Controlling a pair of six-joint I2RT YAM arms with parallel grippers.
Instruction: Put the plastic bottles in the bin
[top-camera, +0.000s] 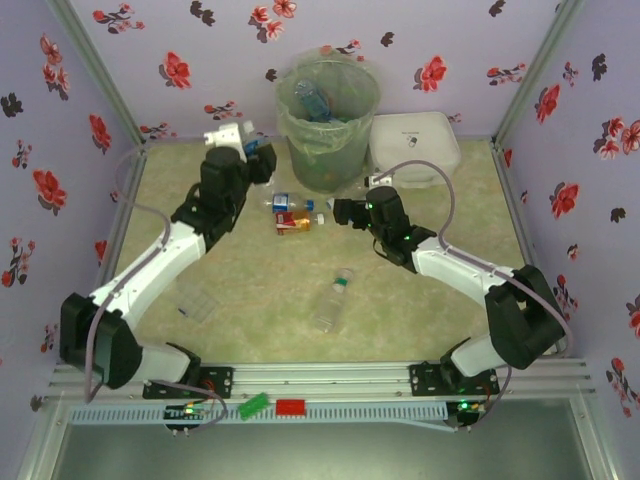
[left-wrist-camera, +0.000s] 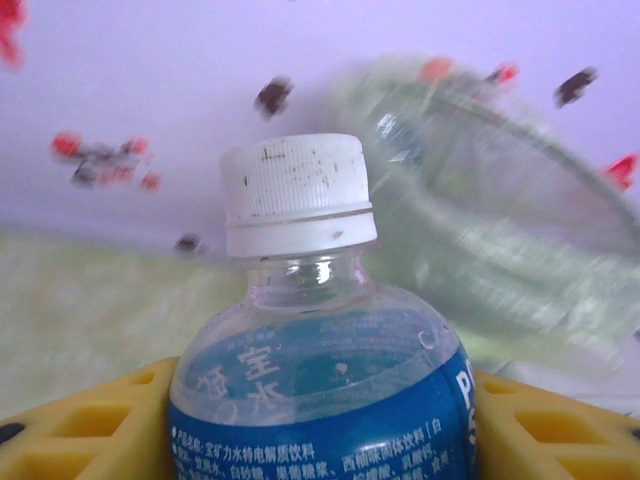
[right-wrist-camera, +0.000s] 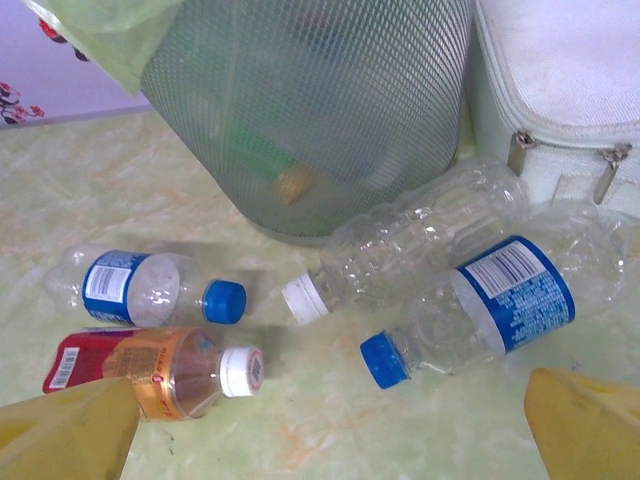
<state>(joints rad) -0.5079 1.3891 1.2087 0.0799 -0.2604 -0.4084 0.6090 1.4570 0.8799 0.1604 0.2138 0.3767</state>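
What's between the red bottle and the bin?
A small blue-capped bottle lies on its side between the red bottle and the bin, in the right wrist view.

top camera looks down from behind; both wrist cameras sit close, the right one low and facing the bin all three share.

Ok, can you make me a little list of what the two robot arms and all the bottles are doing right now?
left pincer: shut on a white-capped bottle with a blue label
right pincer: open, holding nothing
bin: mesh, bag-lined, some bottles already inside
lying by the bin: small blue-capped bottle, red-orange labelled bottle, clear white-capped bottle, bigger blue-capped bottle
lying nearer the arm bases: green-banded bottle, crushed clear bottle
next to the bin: white zip case
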